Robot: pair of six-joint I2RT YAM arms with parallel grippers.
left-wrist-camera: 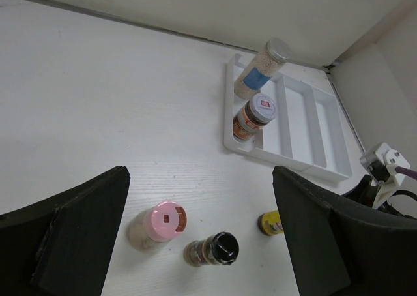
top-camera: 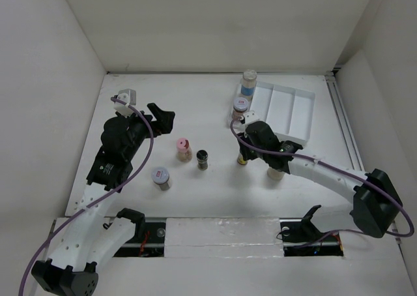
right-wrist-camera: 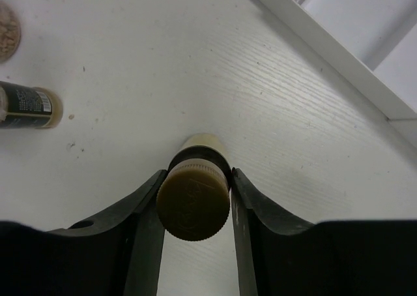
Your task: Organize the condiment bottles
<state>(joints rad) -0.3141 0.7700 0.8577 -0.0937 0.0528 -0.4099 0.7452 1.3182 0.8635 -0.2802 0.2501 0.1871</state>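
While the right gripper (right-wrist-camera: 193, 178) clamps the cap of the slim yellow bottle (right-wrist-camera: 193, 203), which stands upright just off the near left corner of the white divided tray (top-camera: 294, 110), the pick-up is in hand. The left gripper (left-wrist-camera: 200, 175) hangs well left of the tray, fingers apart and empty. The next move calls for a straight lift into the tray, beside the two jars (top-camera: 240, 105) in its left compartment.

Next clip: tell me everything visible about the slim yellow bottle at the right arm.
The slim yellow bottle is narrow and round, with a dull mustard ridged cap, a dark band beneath it and a pale yellow body, plastic by the look. It stands upright on the white table, outside the white tray, near its near-left corner. The right hand has a finger against each side of the cap. No label can be seen.
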